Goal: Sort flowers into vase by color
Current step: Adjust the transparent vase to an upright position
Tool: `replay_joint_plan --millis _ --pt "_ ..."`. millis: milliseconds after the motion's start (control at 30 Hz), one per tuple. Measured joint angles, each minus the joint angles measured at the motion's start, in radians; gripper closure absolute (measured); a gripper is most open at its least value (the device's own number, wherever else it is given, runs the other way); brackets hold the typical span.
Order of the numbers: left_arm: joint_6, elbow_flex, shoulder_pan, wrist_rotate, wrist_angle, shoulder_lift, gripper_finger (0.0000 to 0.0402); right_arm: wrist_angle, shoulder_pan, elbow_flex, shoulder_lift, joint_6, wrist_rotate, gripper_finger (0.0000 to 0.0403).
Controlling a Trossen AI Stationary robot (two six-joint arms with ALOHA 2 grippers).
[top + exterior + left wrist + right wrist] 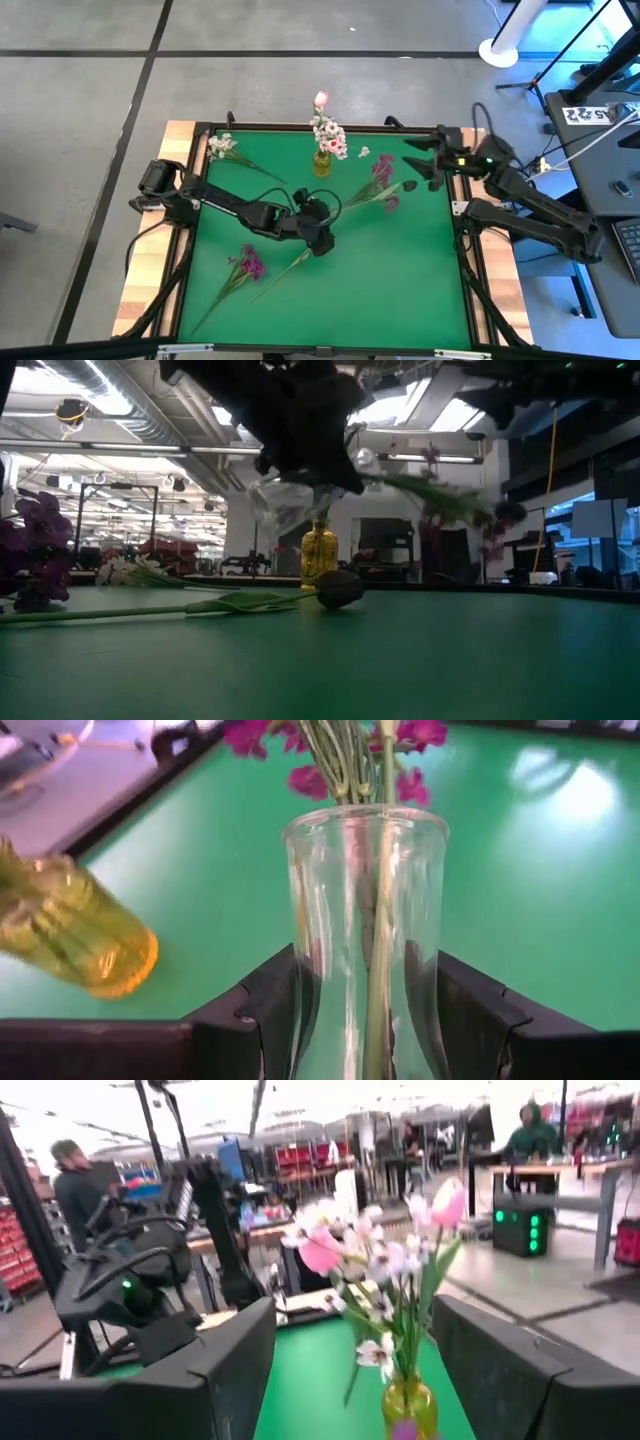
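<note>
My left gripper (318, 222) is over the table's middle, shut on a clear glass vase (365, 900) that carries magenta sprigs (381, 178) on green stems. A yellow vase (321, 160) stands near the far edge and holds white clusters and pink tulip buds (385, 1255). Lying flat on the green mat are a white sprig (222, 147), a magenta sprig (248, 262) and a long stem with a dark bloom (340, 588). My right gripper (418, 165) hangs open by the table's far right corner, facing the yellow vase. My left gripper pinches the clear vase between its two fingers (262, 1005) at the narrow lower body (345, 1020). It comes slanting down from the table's left, with the fingers across the vase. The vase (285, 500) is lifted clear and tilted, its mouth and flowers pointing toward the far right.
A black frame (455, 215) and wooden edges border the green mat (400, 280). The near right part of the mat is bare. Beyond the table, people (70, 1180) stand among benches and gear.
</note>
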Motion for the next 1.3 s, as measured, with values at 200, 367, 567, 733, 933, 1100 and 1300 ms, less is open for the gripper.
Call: replay_joint_plan --millis 200,367,567,733,933,1100,1300 --pt "0.063 0.000 -0.024 -0.053 0.067 -0.027 0.0228 -0.049 0.000 0.000 -0.134 0.005 0.021 0.0134" --pt "0.120 0.000 -0.048 -0.102 0.143 -0.027 0.0228 -0.061 0.000 0.000 -0.182 0.006 0.024 0.0134" --pt "0.164 -0.001 -0.078 -0.152 0.195 -0.040 0.0228 -0.057 0.000 0.000 -0.187 0.006 0.025 0.0134" --pt "0.185 -0.001 -0.100 -0.122 0.223 -0.104 0.0228 -0.049 0.000 0.000 -0.187 0.006 0.024 0.0134" --pt "0.240 -0.001 -0.112 -0.050 0.242 -0.200 0.0228 0.012 0.000 0.000 -0.187 0.009 -0.026 0.0134" --pt "0.278 0.000 -0.107 -0.029 0.253 -0.253 0.0228 0.149 0.000 0.000 -0.187 0.058 -0.100 0.0134" --pt "0.275 0.000 -0.100 -0.022 0.235 -0.257 0.0228 0.313 0.000 0.032 -0.187 0.137 -0.135 0.0134"
